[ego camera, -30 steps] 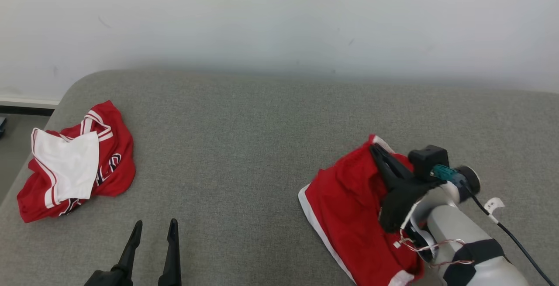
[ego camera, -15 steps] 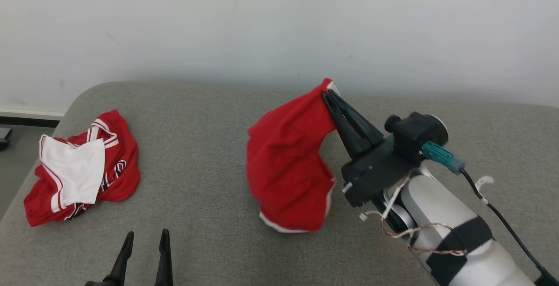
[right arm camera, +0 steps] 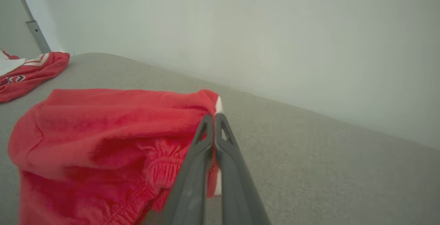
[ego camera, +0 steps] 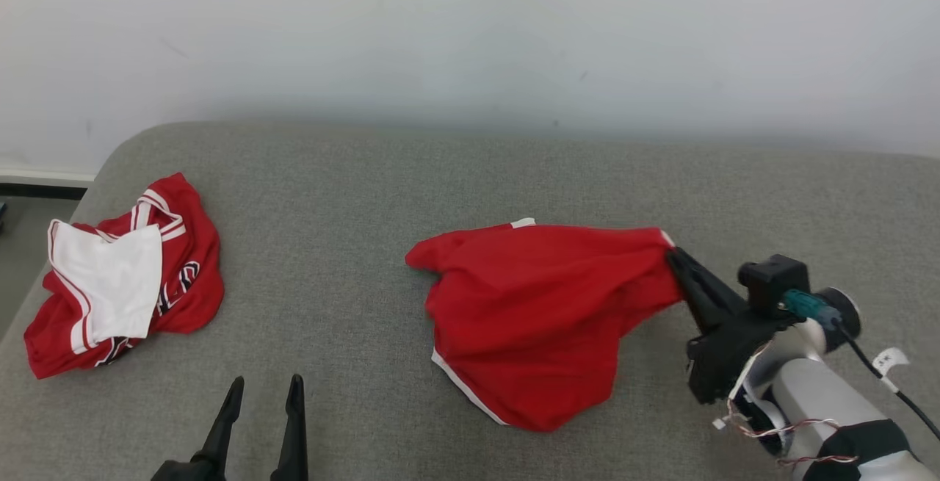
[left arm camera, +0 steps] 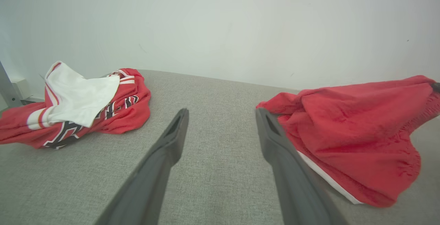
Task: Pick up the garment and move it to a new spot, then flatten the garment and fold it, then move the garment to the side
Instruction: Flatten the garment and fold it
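Note:
The garment (ego camera: 543, 312), red shorts with white trim, lies spread at the middle of the grey cushion (ego camera: 367, 194). My right gripper (ego camera: 672, 253) is shut on the garment's right corner at the elastic waistband, which stays lifted. In the right wrist view the closed fingers (right arm camera: 206, 139) pinch the red cloth (right arm camera: 103, 142). My left gripper (ego camera: 266, 387) stands open and empty near the front edge, to the left of the garment (left arm camera: 350, 125). Its two fingers (left arm camera: 172, 139) are well apart in the left wrist view (left arm camera: 221, 113).
A crumpled red and white jersey (ego camera: 125, 275) lies at the cushion's left end (left arm camera: 75, 108). A white wall (ego camera: 470, 33) rises behind the cushion. The floor (ego camera: 22, 253) shows past the left edge. Bare cushion lies between the jersey and the garment.
My right gripper swung the garment up and leftward, then came down and back to the right. The garment now lies spread at the cushion's middle instead of bunched by the right forearm.

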